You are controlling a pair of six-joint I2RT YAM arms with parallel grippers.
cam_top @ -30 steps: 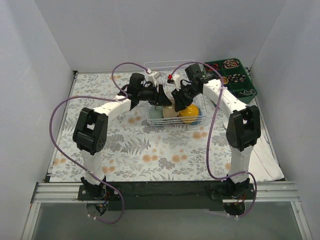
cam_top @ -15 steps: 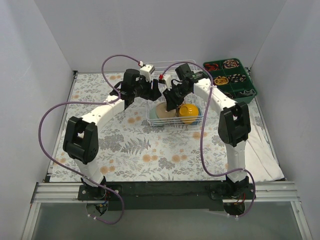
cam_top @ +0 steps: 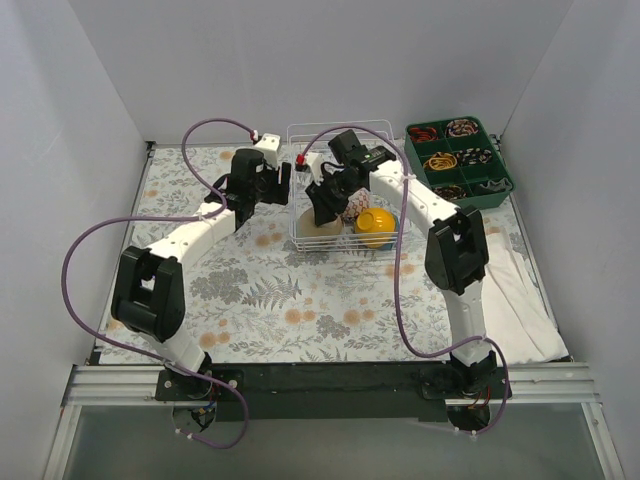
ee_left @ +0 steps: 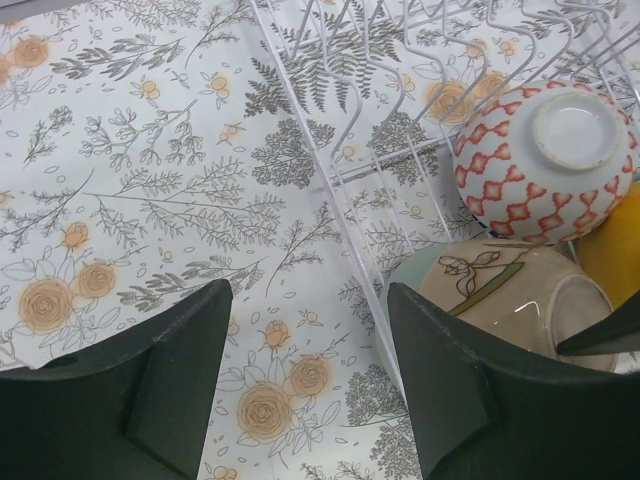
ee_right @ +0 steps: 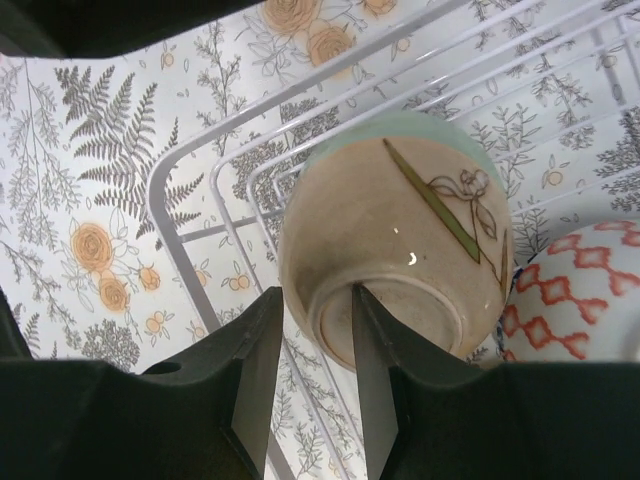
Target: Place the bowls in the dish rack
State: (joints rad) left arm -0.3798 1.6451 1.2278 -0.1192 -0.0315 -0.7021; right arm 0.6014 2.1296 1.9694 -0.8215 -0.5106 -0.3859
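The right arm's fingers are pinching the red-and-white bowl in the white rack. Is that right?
Not quite. The right fingers are pinching the cream bowl by its bottom edge, not the red-and-white bowl, which sits just beside it in the white rack. The right wrist view shows this.

The right gripper [ee_right: 318, 300] held the cream bowl [ee_right: 390, 240] by its base: one dark finger [ee_right: 250, 380] lay against the outer wall and the other sat inside the foot ring. The bowl was tipped with its underside to the camera, a leaf sprig drawn on its side. A pale mint green edge [ee_right: 400, 125] showed behind it. The red-and-white patterned bowl [ee_right: 570, 290] touched its right side. Both sat within the white wire dish rack [ee_right: 190, 170] on a floral cloth [ee_right: 90, 150].
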